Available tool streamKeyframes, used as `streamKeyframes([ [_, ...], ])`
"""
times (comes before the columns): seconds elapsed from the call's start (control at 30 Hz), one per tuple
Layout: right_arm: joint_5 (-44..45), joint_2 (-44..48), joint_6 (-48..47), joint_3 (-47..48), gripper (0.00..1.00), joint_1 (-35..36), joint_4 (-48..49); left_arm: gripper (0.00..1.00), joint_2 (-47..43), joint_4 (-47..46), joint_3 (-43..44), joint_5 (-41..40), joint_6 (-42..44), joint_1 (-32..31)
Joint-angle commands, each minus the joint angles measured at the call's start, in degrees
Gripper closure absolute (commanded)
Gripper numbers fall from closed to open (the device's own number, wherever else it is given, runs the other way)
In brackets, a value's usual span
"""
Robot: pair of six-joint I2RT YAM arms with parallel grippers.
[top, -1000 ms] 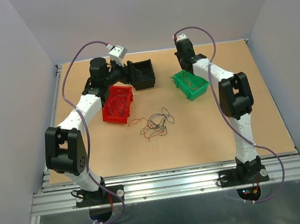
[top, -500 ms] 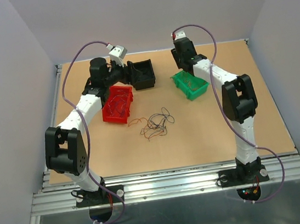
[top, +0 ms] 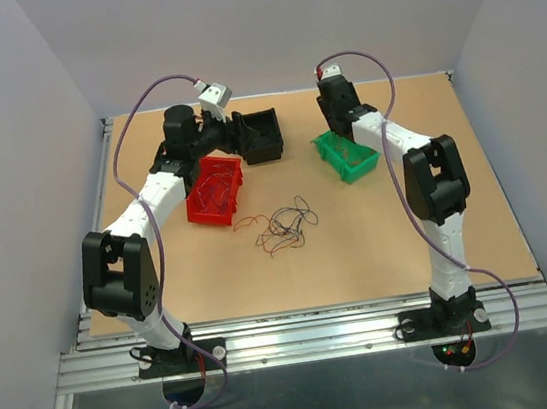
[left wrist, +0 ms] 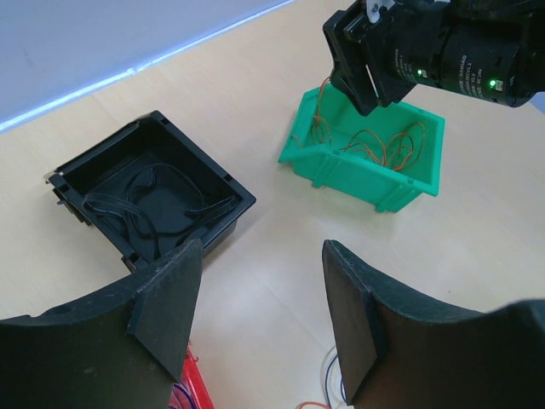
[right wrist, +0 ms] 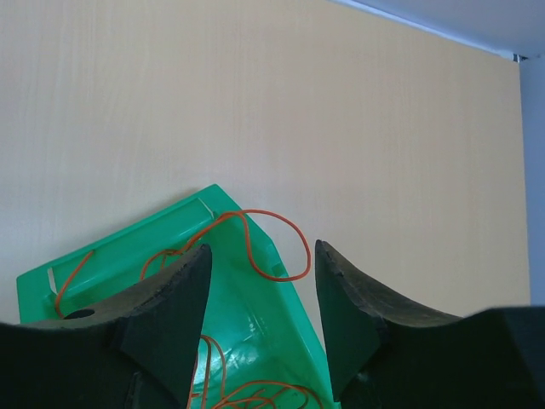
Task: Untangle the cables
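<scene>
A: Where's the work rn?
B: Loose tangle of hair-thin cables (top: pixel 281 226), mostly dark w/ some red and orange, lies on the tan wooden table (top: pixel 409 237), abt midway btwn the two arms; it's near the red plastic bin (top: pixel 216 190) on the bases' side, not touching it.
A: And the tools?
B: Both at the far side. The left tool (left wrist: pixel 262 251) hangs by the black plastic bin (left wrist: pixel 153 200), jaws wide, nothing btwn them; the right tool (right wrist: pixel 261 251) sits over the green plastic bin (right wrist: pixel 255 315), jaws parted, empty too. A thin orange wire (right wrist: pixel 272 247) loops over that bin's rim beyond the fingers, not gripped.
A: So which way does the tangle lie?
B: Toward the bases for both, i.e. back and down; from the right tool also off to its left, from the left tool a bit to its right. The heap spreads wider side-to-side than front-to-back, so a reach from either flank should meet an end strand first.
A: Nearer arm?
B: Prob. the left, by a small margin in the top view; too close to call firmly. Strands are too fine to tell which crosses which.
</scene>
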State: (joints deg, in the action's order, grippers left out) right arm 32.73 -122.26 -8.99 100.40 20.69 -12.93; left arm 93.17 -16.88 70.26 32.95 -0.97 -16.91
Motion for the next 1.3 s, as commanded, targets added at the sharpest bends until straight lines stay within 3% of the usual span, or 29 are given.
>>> streamKeyframes([
  [0.0, 0.76, 1.84, 0.91, -1.7, 0.44, -0.38, 1.94, 0.31, -0.26, -1.49, 2.95, 1.24, 0.71, -0.23],
  [0.27, 0.58, 1.41, 1.26, -1.97, 0.53, -1.61, 1.33, 0.31, 0.0, -1.31, 3.13, 1.24, 0.71, -0.23],
  [0.37, 0.67, 0.62, 1.17, -0.47, 0.73, -1.53, 1.24, 0.31, 0.09, -1.31, 3.13, 1.15, 0.62, -0.23],
  [0.4, 0.75, 0.53, 1.08, -0.21, 0.84, -1.53, 1.15, 0.31, 0.09, -1.31, 3.22, 1.24, 0.71, -0.23],
  [0.53, 0.41, 0.35, 1.0, 0.06, 0.99, -1.53, 0.98, 0.31, 0.26, -1.31, 3.3, 1.15, 0.71, -0.23],
  [0.73, -1.79, 2.19, 0.74, 0.15, 0.99, -0.91, 0.98, 0.31, 0.26, -1.13, 3.39, 1.24, 0.71, -0.23],
  [1.03, 1.64, 5.01, -1.99, -0.64, 1.0, 3.13, 1.15, 0.31, -0.18, -1.13, 3.31, 1.42, 0.71, -0.23],
  [1.27, 1.54, 9.4, 2.75, -6.52, 1.0, 3.92, 1.06, 0.31, -0.53, -1.22, 3.13, 1.68, 0.71, -0.23],
])
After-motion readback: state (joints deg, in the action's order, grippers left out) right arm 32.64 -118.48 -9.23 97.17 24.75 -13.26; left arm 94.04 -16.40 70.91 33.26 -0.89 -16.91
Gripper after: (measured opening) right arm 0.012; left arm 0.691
